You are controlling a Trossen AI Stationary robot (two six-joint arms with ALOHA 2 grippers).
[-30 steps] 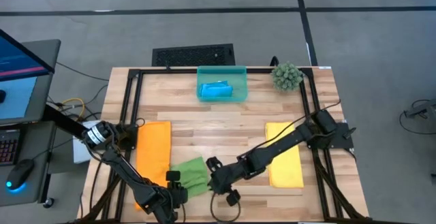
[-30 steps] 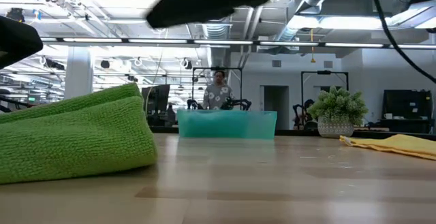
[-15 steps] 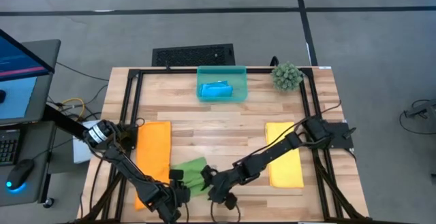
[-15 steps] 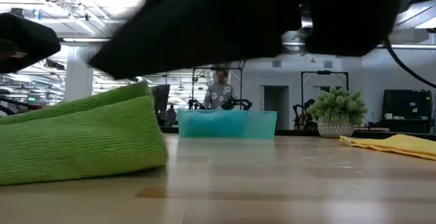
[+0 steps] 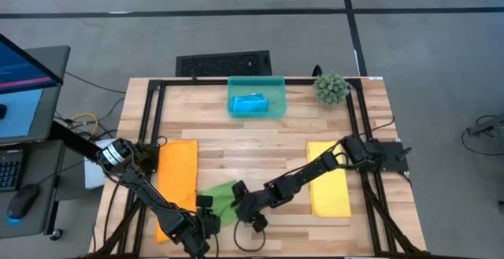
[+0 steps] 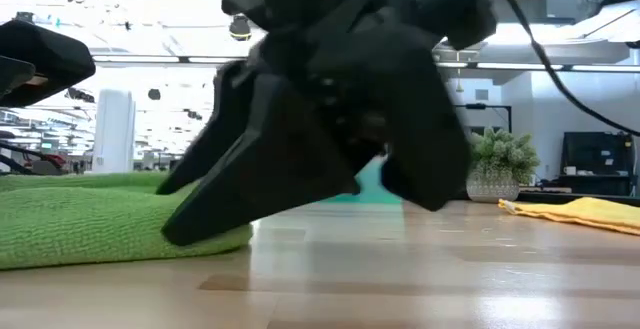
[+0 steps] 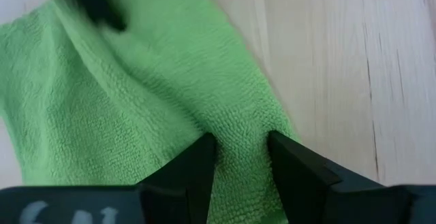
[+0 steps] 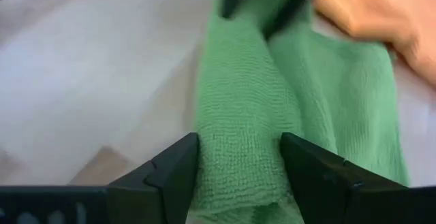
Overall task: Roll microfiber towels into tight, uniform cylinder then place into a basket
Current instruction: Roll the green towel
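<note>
Item: soft green microfiber towel [image 5: 219, 198], partly folded, lying at the near edge of the pale wooden tabletop [image 5: 260, 145] between both arms. Its thick fold runs lengthwise, slanting toward the right arm.

Left gripper [image 7: 242, 157]: fingers clamped on one end of the fold, apparently to anchor it.

Right gripper [image 8: 238, 166]: fingers apart, straddling the other end of the fold, likely placed to take hold for rolling.

Other stock: flat orange towel [image 5: 178, 168], flat yellow towel [image 5: 329, 177], bright blue towel [image 5: 250, 103] inside the translucent teal plastic basket [image 5: 257, 80] at the far edge.

L claw [image 5: 206, 220] pinching, R claw [image 5: 240, 209] spread wide, both low.
</note>
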